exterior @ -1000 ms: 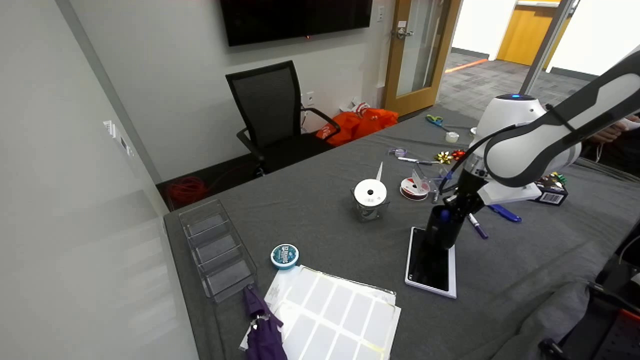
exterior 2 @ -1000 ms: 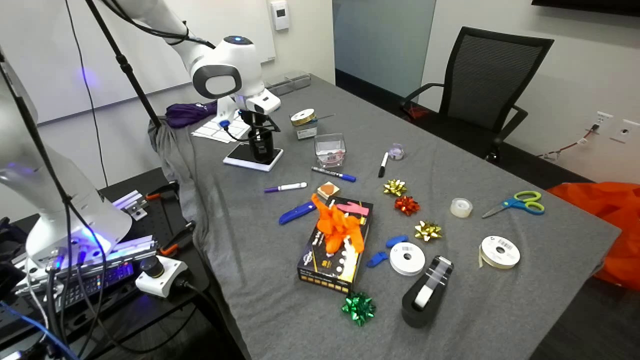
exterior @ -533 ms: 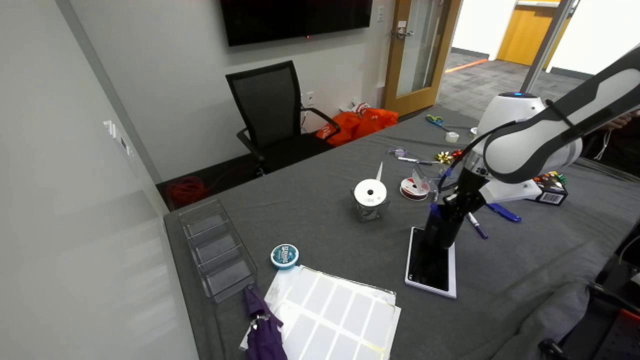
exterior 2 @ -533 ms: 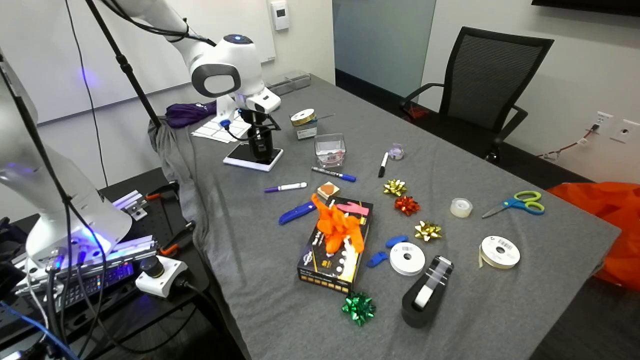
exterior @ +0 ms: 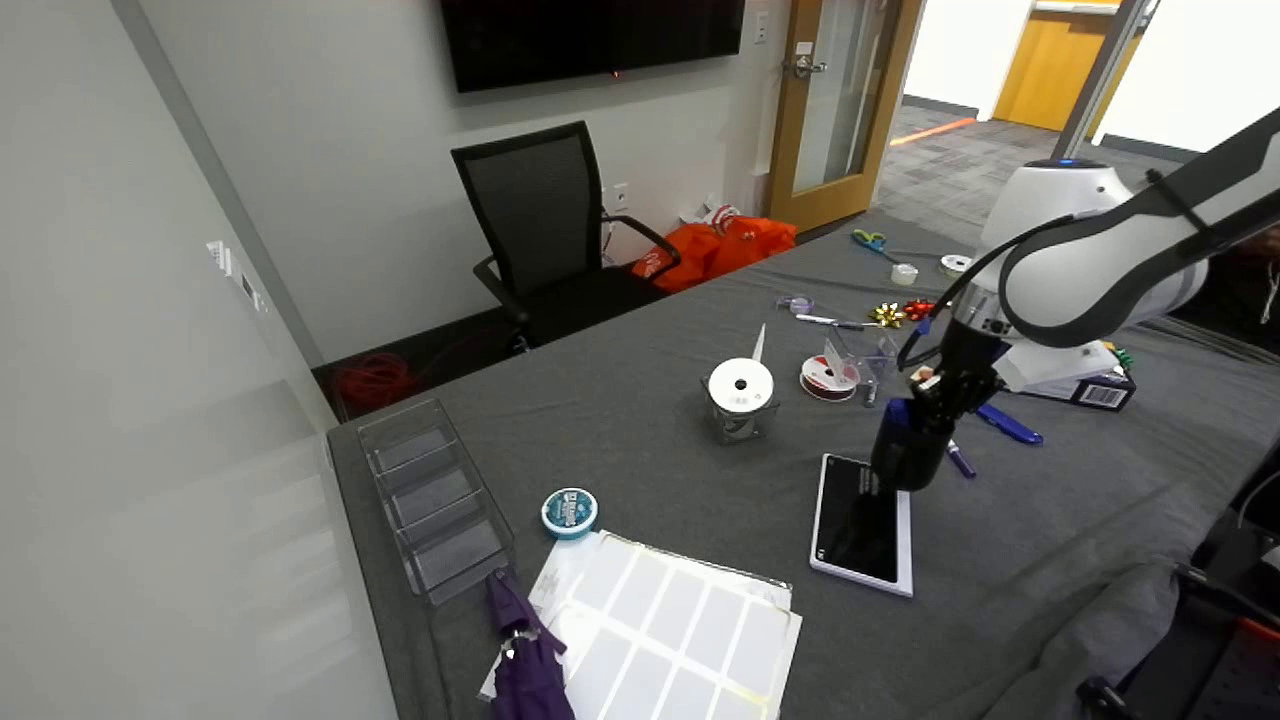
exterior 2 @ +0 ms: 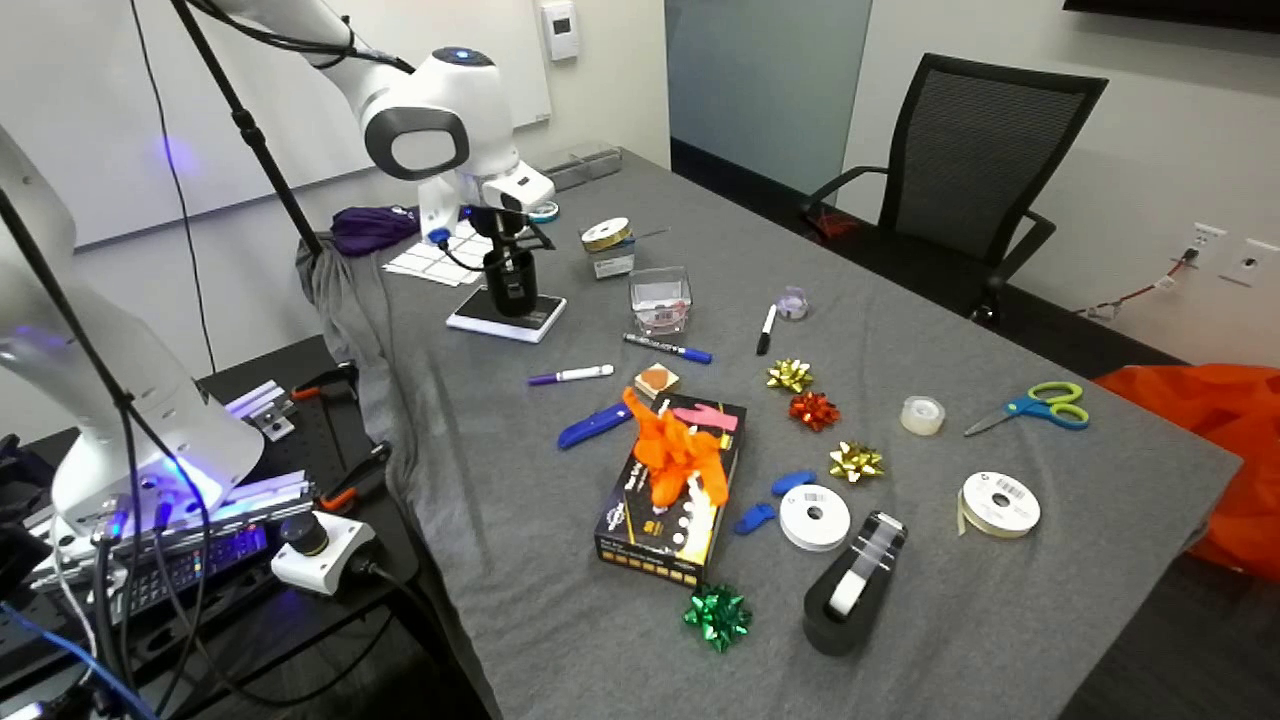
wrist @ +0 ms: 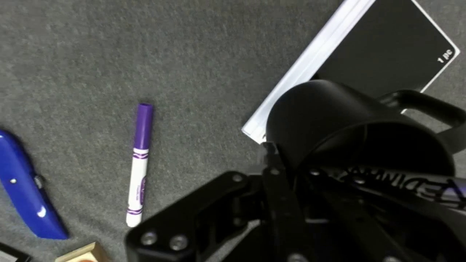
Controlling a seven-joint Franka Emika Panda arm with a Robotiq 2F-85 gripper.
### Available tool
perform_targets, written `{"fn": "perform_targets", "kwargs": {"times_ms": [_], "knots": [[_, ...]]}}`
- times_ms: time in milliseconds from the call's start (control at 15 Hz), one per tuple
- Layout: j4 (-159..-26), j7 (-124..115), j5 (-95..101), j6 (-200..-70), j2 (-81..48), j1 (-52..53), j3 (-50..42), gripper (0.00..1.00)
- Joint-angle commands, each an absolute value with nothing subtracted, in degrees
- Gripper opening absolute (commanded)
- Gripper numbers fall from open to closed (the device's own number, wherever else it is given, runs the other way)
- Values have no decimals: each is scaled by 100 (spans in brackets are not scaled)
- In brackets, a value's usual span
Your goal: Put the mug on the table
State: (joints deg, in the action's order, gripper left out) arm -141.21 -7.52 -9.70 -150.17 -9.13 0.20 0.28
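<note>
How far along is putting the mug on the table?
Grasping looks done: the end effector is closed on the mug. In hand: the mug overlaps the black slab in every view; whether they touch is unclear. Left, it seems: setting the mug on the grey table and letting go.

Office-type meeting room, judging by wall-mounted screen [exterior: 595, 40], mesh-backed armchair [exterior 2: 985, 160], whiteboard [exterior 2: 310, 120], glass-paned wooden door [exterior: 838, 100]; carpeted corridor [exterior: 950, 165] beyond.

Holds white Panda forearm [exterior: 1232, 188] sloped down to bent wrist [exterior 2: 482, 112]; points black Robotiq gripper [wrist: 294, 169] downward at slant, with fingers [wrist: 278, 196] pinched close together.
</note>
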Motion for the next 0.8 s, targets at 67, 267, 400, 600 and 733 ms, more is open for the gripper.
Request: {"fn": "perform_targets", "kwargs": {"times_ms": [67,267,400,600,733], "knots": [[-14669,-408,-81,-15021,-337,-189,-361,2],[-14909,-22,341,-15105,-266,-380,-576,2],[-15074,353,474,-15135,-262,-514,-688,2],[-15339,1134,306,-15252,-282,-721,-770,2],[-15485,1585,185,-15472,-302,-836,-787,2]]}}
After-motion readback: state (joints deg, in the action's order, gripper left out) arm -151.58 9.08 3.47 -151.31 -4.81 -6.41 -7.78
